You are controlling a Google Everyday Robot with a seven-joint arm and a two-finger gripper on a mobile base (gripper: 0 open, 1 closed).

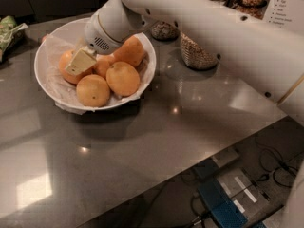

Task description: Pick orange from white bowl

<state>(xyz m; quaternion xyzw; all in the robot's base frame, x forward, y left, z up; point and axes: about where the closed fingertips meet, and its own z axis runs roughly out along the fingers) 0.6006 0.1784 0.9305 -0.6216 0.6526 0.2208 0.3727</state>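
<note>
The white bowl, lined with crinkled wrap, stands on the grey counter at upper left and holds several oranges. Two oranges lie at its front. Another orange sits at the back right, a smaller one in the middle. My gripper reaches down into the bowl from the upper right and rests on the left orange, covering part of it. The thick white arm hides the bowl's far rim.
A glass jar of grains stands just right of the bowl, another jar behind it. A green packet lies at the far left. The counter's edge runs diagonally at lower right, with cables and boxes on the floor below.
</note>
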